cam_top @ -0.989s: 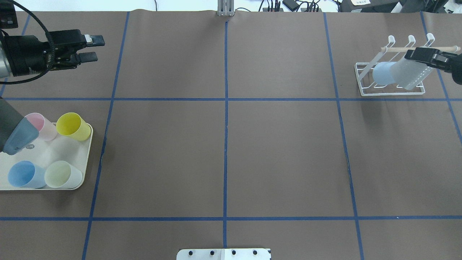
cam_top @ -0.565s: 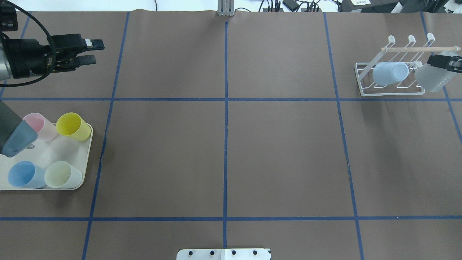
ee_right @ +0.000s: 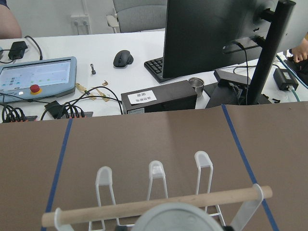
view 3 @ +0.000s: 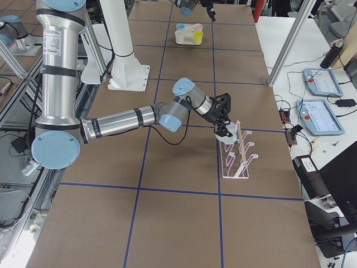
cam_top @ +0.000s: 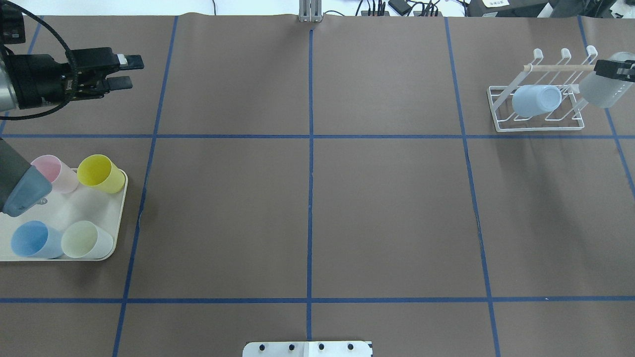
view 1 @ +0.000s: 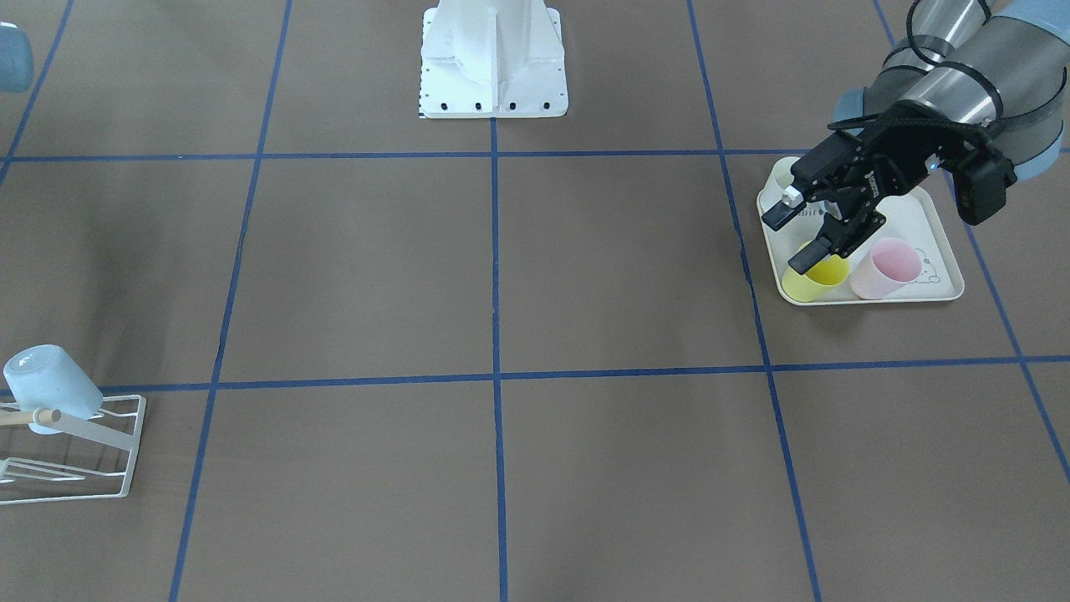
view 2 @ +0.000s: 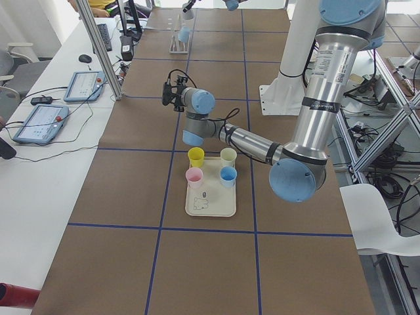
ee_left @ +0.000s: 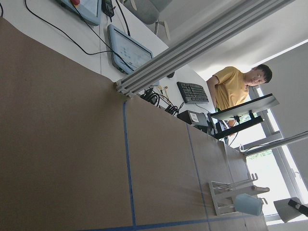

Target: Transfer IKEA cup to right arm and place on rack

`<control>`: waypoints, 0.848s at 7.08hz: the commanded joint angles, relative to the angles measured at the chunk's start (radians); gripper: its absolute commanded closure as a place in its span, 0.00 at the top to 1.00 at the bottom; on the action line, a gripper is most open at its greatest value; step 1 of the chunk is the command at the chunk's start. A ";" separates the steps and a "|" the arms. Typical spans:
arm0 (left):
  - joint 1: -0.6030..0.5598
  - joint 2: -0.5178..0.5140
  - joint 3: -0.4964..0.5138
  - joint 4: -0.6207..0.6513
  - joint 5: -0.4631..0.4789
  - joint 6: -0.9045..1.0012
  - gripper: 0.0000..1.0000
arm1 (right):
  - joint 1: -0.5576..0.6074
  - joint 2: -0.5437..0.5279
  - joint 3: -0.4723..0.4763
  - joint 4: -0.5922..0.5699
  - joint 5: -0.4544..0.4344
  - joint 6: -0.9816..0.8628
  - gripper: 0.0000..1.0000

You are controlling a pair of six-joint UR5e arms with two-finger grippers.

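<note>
Frosted white plastic cup [cam_top: 598, 94] is clamped by right gripper [cam_top: 606, 68] at 3 o'clock of white wire-frame rack [cam_top: 538, 129]; left gripper [cam_top: 126, 72] is held spread, empty.

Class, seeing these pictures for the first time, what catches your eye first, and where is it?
At the far right of the table, the right gripper holds a frosted cup by the end of the white rack, next to a light blue cup lying on the rack. At the left edge a cream tray carries four pastel cups, with the left gripper open above bare table beyond it.
</note>
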 commanded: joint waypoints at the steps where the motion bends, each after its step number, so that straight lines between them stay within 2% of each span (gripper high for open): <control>1: -0.001 0.000 -0.003 0.000 0.000 0.000 0.99 | 0.002 0.056 -0.068 0.000 -0.005 0.001 0.00; 6: -0.003 0.001 -0.019 0.000 0.000 0.000 0.99 | -0.001 0.063 -0.116 0.001 -0.002 0.001 0.00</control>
